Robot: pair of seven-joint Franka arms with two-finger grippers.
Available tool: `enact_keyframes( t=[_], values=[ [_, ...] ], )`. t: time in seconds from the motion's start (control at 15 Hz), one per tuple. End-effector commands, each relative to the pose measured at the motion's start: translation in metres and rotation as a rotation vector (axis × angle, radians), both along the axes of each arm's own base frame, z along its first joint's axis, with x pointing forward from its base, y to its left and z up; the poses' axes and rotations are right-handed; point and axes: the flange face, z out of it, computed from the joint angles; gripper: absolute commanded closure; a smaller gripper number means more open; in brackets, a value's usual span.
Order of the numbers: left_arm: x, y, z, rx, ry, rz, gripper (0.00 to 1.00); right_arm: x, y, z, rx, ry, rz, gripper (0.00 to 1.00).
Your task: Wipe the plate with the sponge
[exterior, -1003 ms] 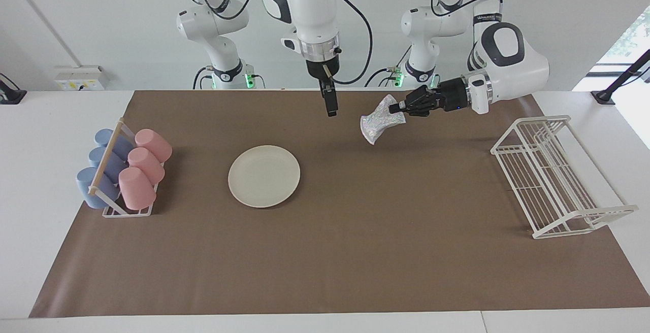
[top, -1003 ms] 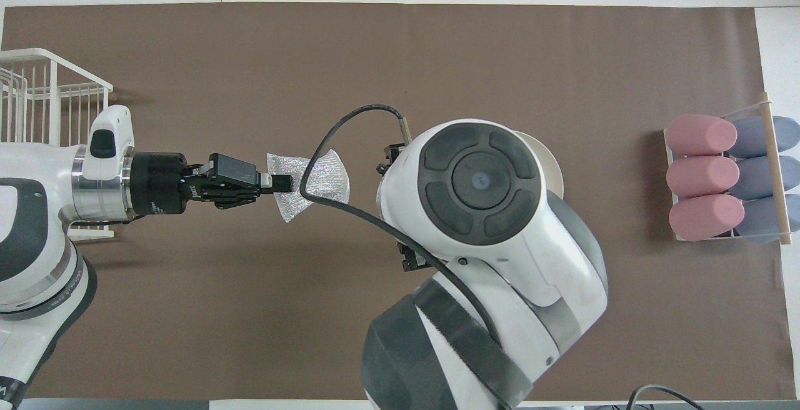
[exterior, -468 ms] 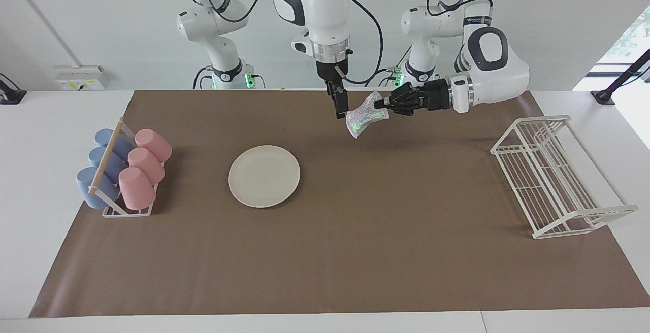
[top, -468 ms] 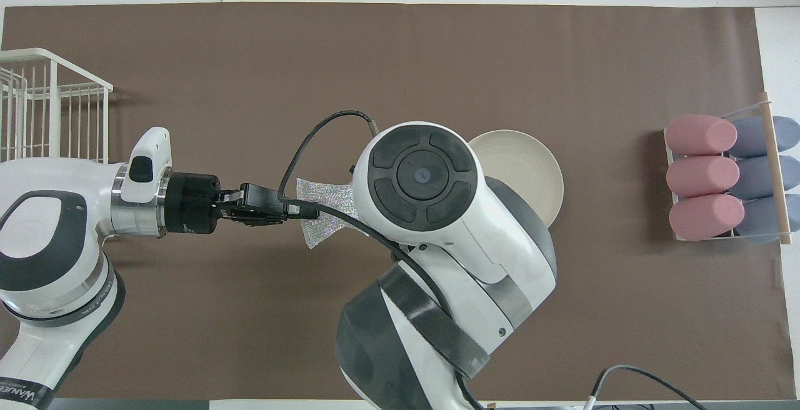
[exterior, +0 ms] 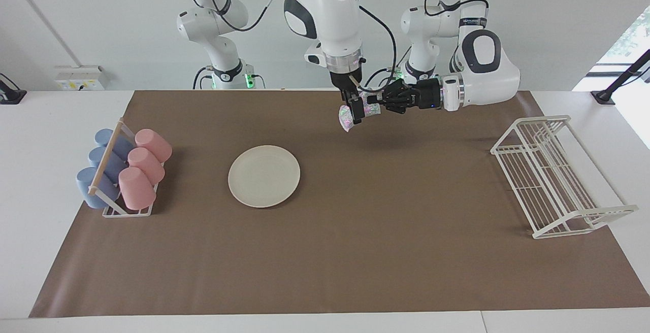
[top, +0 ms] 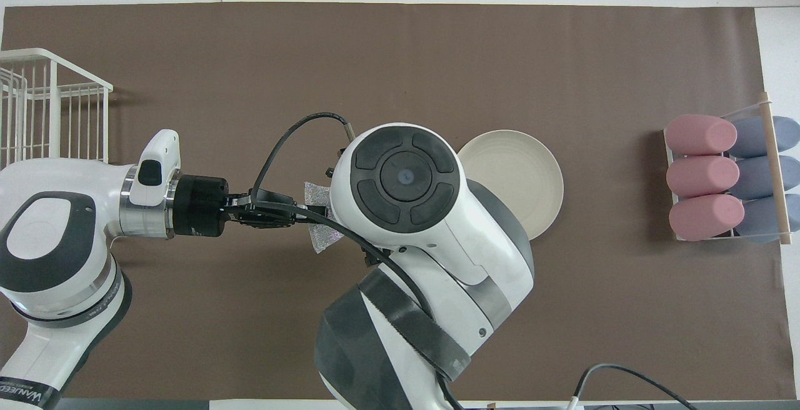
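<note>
Your sponge (exterior: 347, 117) is a small, crumpled silvery pad with a glittery sheen, hanging in the air over the brown mat (exterior: 355, 252) near the robots' edge. The left gripper (exterior: 375, 106) has its fingers clamped on one end of it, arm reaching in sideways. The right gripper (exterior: 357, 110) hangs straight down at the sponge with its jaws spread wide (you cannot tell whether they touch it). The plate (exterior: 264, 175), cream-white and round, lies flat on the mat, well apart from both. A second ago the two grippers were clearly separated; since then the sponge has been carried across to the right gripper, which has shifted toward it.
</note>
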Motion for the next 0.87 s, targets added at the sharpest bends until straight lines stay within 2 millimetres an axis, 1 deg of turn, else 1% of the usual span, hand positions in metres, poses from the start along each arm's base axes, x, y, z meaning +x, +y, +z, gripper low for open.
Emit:
enact_keyframes(
  t=[0.0,0.07,0.13,0.27,0.33,0.4,0.47,0.8],
  values=[
    [-0.0088,0.0017,0.0002,-0.023,-0.009,0.004,1.0,-0.0018,0.0053,-0.0035,0.009,0.012,-0.012,0.01],
    [-0.0088,0.0017,0.0002,-0.023,-0.009,0.004,1.0,-0.0019,0.0052,-0.0037,0.008,0.014,-0.015,0.05],
    [-0.0091,0.0015,0.0003,-0.025,-0.008,0.002,1.0,-0.0026,0.0059,-0.0037,0.008,0.014,-0.015,0.12],
    [-0.0094,0.0014,0.0011,-0.026,-0.011,0.0,1.0,-0.0041,0.0061,-0.0028,0.005,0.014,-0.013,0.45],
    [-0.0096,0.0012,0.0011,-0.026,-0.009,-0.001,1.0,-0.0056,0.0076,-0.0036,0.004,0.015,-0.009,0.59],
    [-0.0097,0.0013,0.001,-0.025,-0.009,-0.002,1.0,-0.0073,0.0097,-0.0029,0.004,0.013,-0.005,0.9],
    [-0.0098,0.0006,0.0003,-0.025,-0.009,-0.003,1.0,-0.0073,0.0108,-0.0021,0.008,0.006,-0.004,1.0],
    [-0.0116,-0.003,0.001,-0.025,-0.01,-0.013,1.0,-0.0077,0.0129,-0.0009,0.016,0.007,-0.059,1.0]
  ],
)
